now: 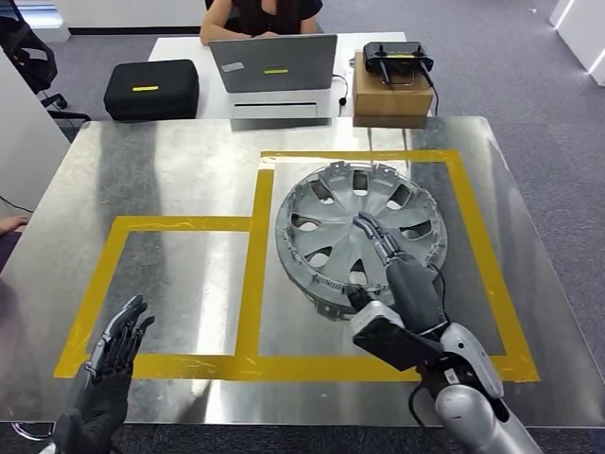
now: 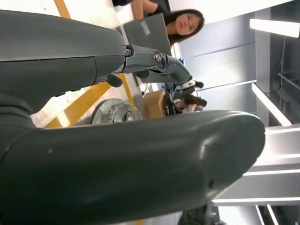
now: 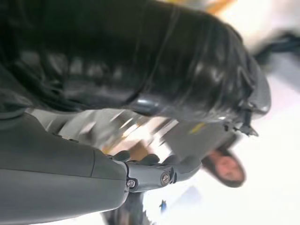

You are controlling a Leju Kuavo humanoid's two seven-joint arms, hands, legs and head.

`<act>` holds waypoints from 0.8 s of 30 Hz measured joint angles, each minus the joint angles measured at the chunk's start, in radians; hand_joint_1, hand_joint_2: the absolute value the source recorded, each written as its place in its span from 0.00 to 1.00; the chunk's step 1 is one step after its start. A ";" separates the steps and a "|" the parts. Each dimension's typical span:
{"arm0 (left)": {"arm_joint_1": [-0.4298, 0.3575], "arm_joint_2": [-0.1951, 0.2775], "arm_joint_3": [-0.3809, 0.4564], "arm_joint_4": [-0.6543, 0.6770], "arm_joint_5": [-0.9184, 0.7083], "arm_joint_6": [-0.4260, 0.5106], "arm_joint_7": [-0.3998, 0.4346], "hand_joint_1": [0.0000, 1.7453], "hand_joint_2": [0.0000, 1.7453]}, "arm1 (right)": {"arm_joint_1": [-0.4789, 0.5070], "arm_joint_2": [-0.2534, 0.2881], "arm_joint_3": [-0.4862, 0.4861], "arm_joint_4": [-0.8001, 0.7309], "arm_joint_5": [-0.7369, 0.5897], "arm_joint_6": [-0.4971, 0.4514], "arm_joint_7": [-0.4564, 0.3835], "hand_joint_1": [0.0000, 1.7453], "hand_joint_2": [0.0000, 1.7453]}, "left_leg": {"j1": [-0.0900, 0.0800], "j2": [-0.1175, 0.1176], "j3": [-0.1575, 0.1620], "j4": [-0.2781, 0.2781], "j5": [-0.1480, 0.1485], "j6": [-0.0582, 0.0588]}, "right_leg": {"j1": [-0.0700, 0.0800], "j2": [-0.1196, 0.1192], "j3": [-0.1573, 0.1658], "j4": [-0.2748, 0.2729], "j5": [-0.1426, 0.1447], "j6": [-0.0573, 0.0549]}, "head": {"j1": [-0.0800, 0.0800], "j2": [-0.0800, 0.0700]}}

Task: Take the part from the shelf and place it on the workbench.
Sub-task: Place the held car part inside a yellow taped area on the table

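The part is a silver hubcap point(image 1: 336, 227) lying flat on the metal workbench point(image 1: 179, 170), inside the right-hand yellow tape rectangle point(image 1: 492, 274). My right hand point(image 1: 400, 284) reaches over the hubcap's near side. Its fingers point(image 1: 374, 235) lie stretched out across a spoke toward the centre, and its thumb sits beside the near rim without closing on it. The right wrist view is blurred. My left hand point(image 1: 107, 364) hovers at the workbench's front left edge with fingers spread and nothing in it. The left wrist view shows part of the hubcap point(image 2: 113, 111) past that hand's finger point(image 2: 155, 63).
A second yellow tape rectangle point(image 1: 107, 274) marks the workbench's left half. Behind the workbench, a white table carries a black case point(image 1: 151, 89), a laptop point(image 1: 274, 64) and a cardboard box point(image 1: 390, 95) with a black device on top. A person point(image 1: 260, 14) sits there.
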 joint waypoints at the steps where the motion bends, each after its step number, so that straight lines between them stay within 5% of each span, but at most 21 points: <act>1: 0.003 0.000 0.000 0.000 -0.001 0.009 -0.004 0.00 0.00 | 0.015 0.007 -0.016 -0.026 -0.067 -0.004 -0.020 0.00 0.00 | 0.000 0.000 0.000 0.000 0.000 0.000 | 0.000 0.000 0.000 0.000 0.000 0.000 | 0.000 0.000; 7: 0.016 0.002 -0.004 0.000 0.000 0.049 -0.008 0.00 0.00 | 0.071 0.024 -0.082 -0.136 -0.245 -0.015 -0.073 0.00 0.00 | 0.000 0.000 0.001 0.000 -0.001 0.000 | -0.001 0.000 0.001 0.000 -0.001 0.001 | 0.000 0.000; 24: 0.016 0.019 -0.021 0.000 0.002 0.062 -0.002 0.00 0.00 | 0.098 0.039 -0.088 -0.199 -0.187 -0.010 -0.088 0.00 0.00 | -0.007 0.000 0.001 0.008 -0.005 0.009 | -0.008 0.000 0.003 -0.002 0.003 0.010 | 0.000 0.000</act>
